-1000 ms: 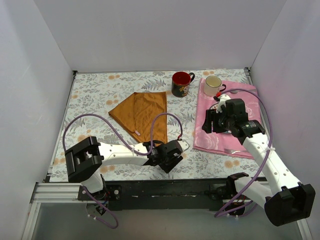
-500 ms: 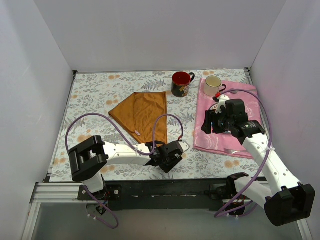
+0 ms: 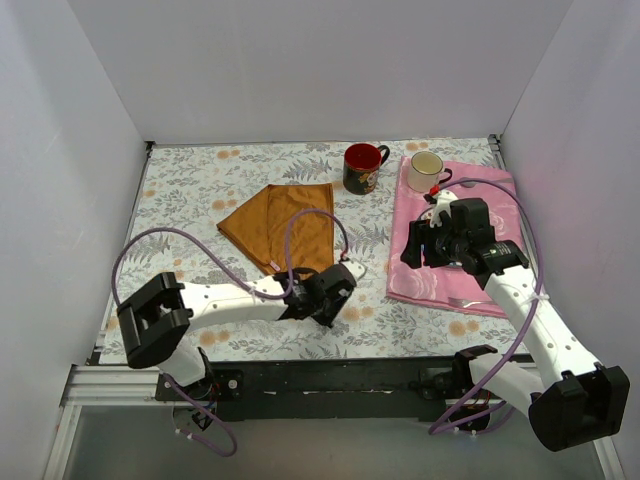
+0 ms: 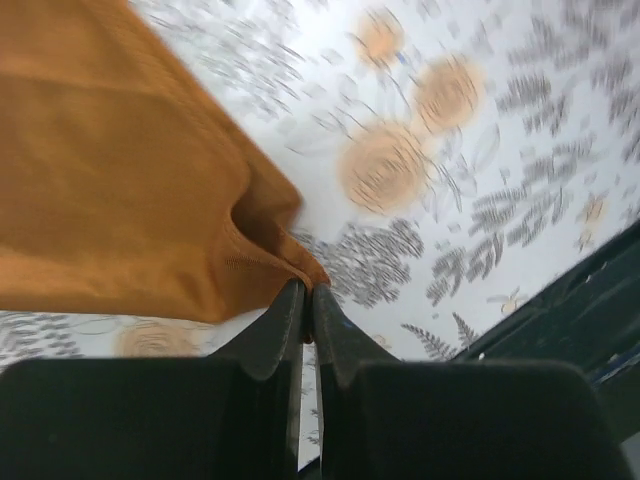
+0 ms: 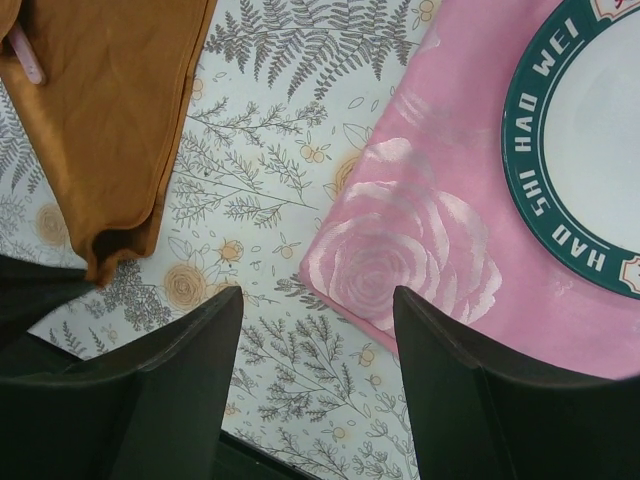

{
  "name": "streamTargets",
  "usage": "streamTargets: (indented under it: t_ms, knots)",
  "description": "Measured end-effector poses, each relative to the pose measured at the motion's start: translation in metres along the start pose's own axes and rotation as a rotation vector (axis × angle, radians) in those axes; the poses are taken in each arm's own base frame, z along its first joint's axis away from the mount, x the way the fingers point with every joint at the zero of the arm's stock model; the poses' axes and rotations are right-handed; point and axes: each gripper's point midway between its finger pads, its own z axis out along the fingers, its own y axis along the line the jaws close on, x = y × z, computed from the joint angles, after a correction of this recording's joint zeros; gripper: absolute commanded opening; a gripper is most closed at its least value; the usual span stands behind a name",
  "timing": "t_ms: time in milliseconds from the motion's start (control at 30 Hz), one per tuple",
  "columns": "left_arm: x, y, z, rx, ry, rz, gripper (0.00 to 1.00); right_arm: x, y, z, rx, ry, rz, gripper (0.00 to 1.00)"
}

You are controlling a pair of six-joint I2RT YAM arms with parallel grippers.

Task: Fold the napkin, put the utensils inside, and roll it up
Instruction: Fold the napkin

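The rust-orange napkin (image 3: 285,225) lies folded on the floral table cover, left of centre. My left gripper (image 3: 345,272) is at its near right corner. In the left wrist view the left gripper (image 4: 308,290) is shut on that napkin (image 4: 120,180) corner, with a little pinch of cloth between the tips. My right gripper (image 3: 412,250) hovers over the left edge of the pink cloth (image 3: 420,280). The right wrist view shows the right gripper (image 5: 318,300) open and empty, with the napkin (image 5: 110,110) at upper left. A slim silvery strip (image 3: 468,302) lies on the pink cloth's near edge; I cannot tell whether it is one of the utensils.
A dark red mug (image 3: 362,167) and a white mug (image 3: 427,171) stand at the back. A green-rimmed plate (image 5: 525,130) sits on the pink cloth (image 5: 420,240) under the right arm. White walls enclose the table on three sides.
The left gripper moved away from the near edge to the napkin's near corner and shut on it. The right arm has barely moved.
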Motion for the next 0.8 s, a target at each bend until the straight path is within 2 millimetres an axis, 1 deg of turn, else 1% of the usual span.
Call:
streamTargets:
  t_ms: [33, 100, 200, 300, 400, 500, 700, 800]
  knots:
    - [-0.008, 0.007, -0.004, 0.013, -0.014, -0.046, 0.00, 0.000, 0.000, 0.001, -0.003, 0.003, 0.001, 0.70]
    - [-0.029, 0.033, -0.014, 0.015, -0.062, -0.164, 0.00, 0.002, 0.001, 0.002, -0.007, 0.011, 0.003, 0.70]
    - [-0.059, 0.086, -0.029, -0.006, -0.145, -0.350, 0.00, 0.003, 0.001, 0.004, -0.011, 0.019, 0.004, 0.70]
    - [-0.077, 0.138, -0.041, -0.036, -0.213, -0.495, 0.00, 0.004, 0.002, 0.005, -0.017, 0.025, 0.005, 0.70]
    - [-0.084, 0.176, -0.049, -0.053, -0.244, -0.596, 0.00, 0.004, 0.003, 0.005, -0.025, 0.026, 0.003, 0.70]
    - [-0.087, 0.208, -0.055, -0.057, -0.273, -0.688, 0.00, 0.004, 0.004, 0.005, -0.028, 0.027, 0.004, 0.70]
    - [-0.082, 0.270, -0.057, -0.069, -0.317, -0.906, 0.00, 0.003, 0.006, 0.009, -0.044, 0.032, 0.005, 0.70]
    - [-0.078, 0.287, -0.059, -0.073, -0.327, -0.976, 0.00, 0.004, 0.006, 0.010, -0.049, 0.036, 0.006, 0.70]
